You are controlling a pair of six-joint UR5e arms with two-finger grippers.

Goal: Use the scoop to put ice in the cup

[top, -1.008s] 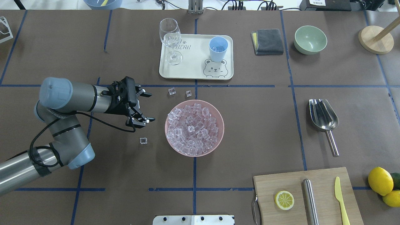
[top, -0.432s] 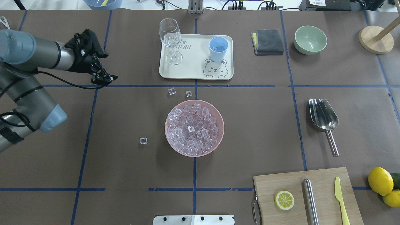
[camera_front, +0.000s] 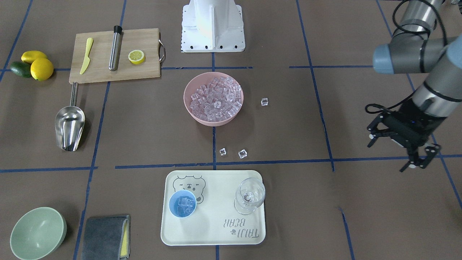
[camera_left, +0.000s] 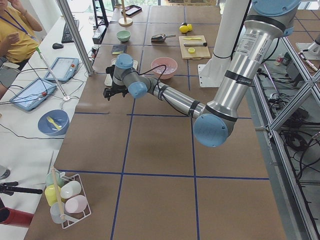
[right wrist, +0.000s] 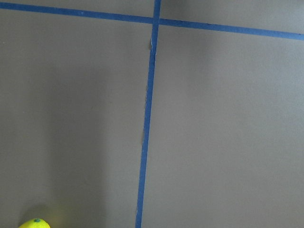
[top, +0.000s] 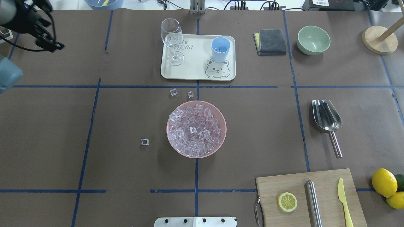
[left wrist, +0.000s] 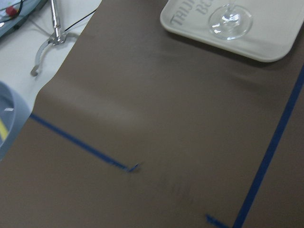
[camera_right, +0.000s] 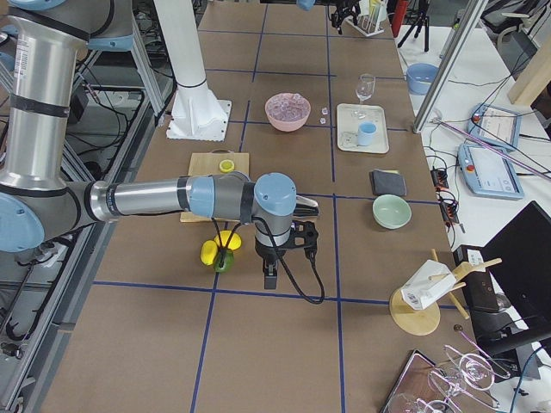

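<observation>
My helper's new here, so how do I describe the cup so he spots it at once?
Find the cream tray near the pink bowl. The cup stands on it beside the printed bear face. It is light blue and stemless, unlike the clear wine glass.

Brown paper-covered table (top: 126,164) gridded with blue tape. Directly on it: cream rectangular bear-print tray (top: 195,71) at far centre; pink round bowl (top: 224,119) mid-table; two loose clear ice cubes (top: 173,92) between bowl and tray, a third cube (top: 145,142) near the bowl's left; shiny stainless-steel scoop (top: 326,118), wooden cutting board (top: 271,186), two yellow lemons (top: 384,182), pale green bowl (top: 313,47), folded grey cloth (top: 271,41), round wooden stand base (top: 378,39) on the robot's right
</observation>
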